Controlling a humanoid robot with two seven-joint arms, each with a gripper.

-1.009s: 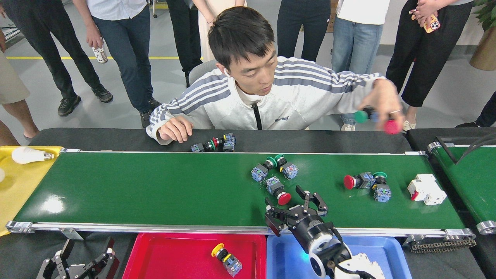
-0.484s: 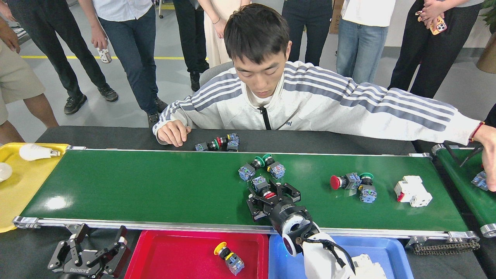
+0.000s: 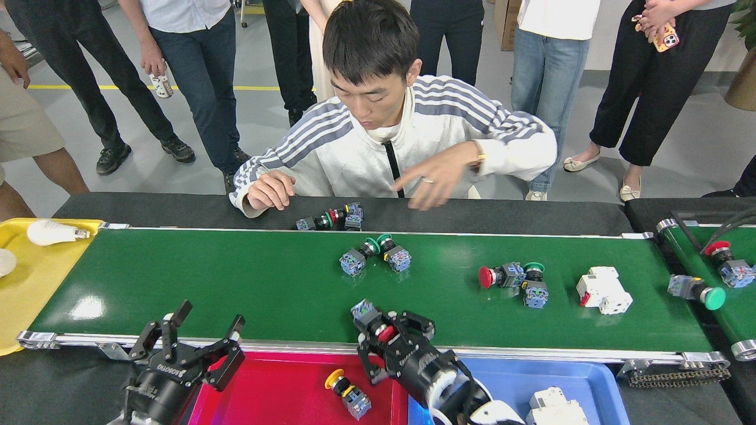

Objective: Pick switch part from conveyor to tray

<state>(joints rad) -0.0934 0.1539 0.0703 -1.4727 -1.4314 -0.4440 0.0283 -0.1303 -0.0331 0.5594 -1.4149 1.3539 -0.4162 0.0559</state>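
Observation:
My right gripper (image 3: 384, 333) is shut on a red-capped switch part (image 3: 371, 319) and holds it over the near rail of the conveyor (image 3: 236, 283). Two green-capped switch parts (image 3: 375, 252) lie together mid-belt, and a red and green pair (image 3: 512, 278) lies further right. My left gripper (image 3: 195, 330) stands open with nothing in it at the near rail, above the left end of the red tray (image 3: 266, 389). A yellow-capped switch part (image 3: 348, 394) lies in that tray. The blue tray (image 3: 590, 378) is to its right.
A white breaker (image 3: 602, 289) rides the belt at right, another (image 3: 552, 407) sits in the blue tray. A seated person's hands (image 3: 434, 177) hover behind the belt by loose switch parts (image 3: 331, 219). A second belt (image 3: 726, 283) at right carries one part, and another lies across the gap between the belts. A yellow tray (image 3: 35, 277) holds a bulb.
My right gripper closed on the red-capped switch part and drew it back towards the near rail. My left gripper rose and moved right. Belt parts drifted left; the person's arm withdrew.

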